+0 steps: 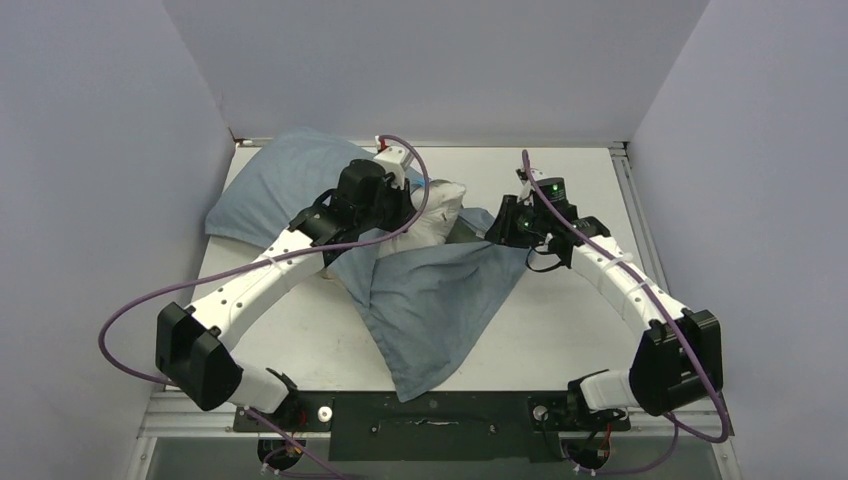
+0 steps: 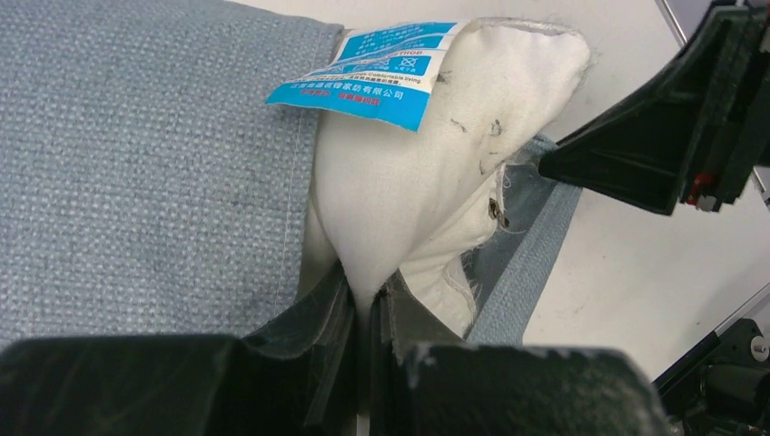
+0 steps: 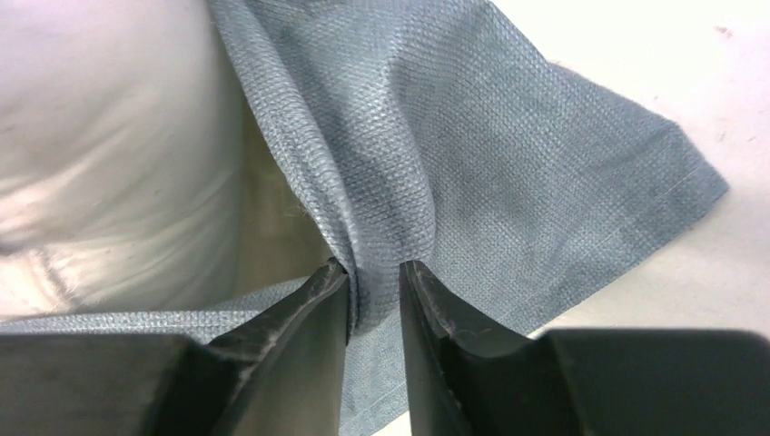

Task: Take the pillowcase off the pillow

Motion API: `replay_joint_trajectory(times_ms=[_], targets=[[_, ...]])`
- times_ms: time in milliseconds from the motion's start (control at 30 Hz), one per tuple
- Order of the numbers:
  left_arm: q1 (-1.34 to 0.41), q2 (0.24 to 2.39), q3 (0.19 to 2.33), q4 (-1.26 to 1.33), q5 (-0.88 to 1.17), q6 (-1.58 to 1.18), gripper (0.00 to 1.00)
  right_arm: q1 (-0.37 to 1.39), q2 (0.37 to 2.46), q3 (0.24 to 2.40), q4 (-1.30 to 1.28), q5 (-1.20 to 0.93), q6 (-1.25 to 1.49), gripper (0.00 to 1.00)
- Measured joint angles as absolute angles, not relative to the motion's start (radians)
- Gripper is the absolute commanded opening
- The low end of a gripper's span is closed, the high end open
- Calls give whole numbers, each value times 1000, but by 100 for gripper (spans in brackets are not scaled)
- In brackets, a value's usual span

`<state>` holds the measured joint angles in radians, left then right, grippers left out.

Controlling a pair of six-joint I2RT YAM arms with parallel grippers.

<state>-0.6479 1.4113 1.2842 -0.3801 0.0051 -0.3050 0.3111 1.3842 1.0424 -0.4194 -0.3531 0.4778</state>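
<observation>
The blue-grey pillowcase lies crumpled from the back left to the front middle of the table. The white pillow pokes out of its open end at the middle. My left gripper is shut on a pinch of the pillow's white corner, just below its blue label; the pillowcase lies to the left of it. My right gripper is slightly open around a fold of the pillowcase's edge, with the pillow inside the opening to its left.
The white table is walled by grey panels at the back and both sides. Purple cables loop off both arms. The right gripper's black body hangs close to the right of the pillow corner.
</observation>
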Motion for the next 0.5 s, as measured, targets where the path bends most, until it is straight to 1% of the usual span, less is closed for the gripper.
replay_joint_trajectory(times_ms=[100,167,333,500], targets=[[-644,1450,1325,-382,18,-307,0,342,1340,1042,-420,-312,432,48],[-642,1473,1349,-381,34,-311,0,377,1298,1043,-419,-288,405,55],[-634,1512,1377,-381,55,-314,0,501,1197,1034,-351,-270,365,63],[-633,1525,1377,-384,65,-314,0,631,1173,1026,-262,-254,350,65]])
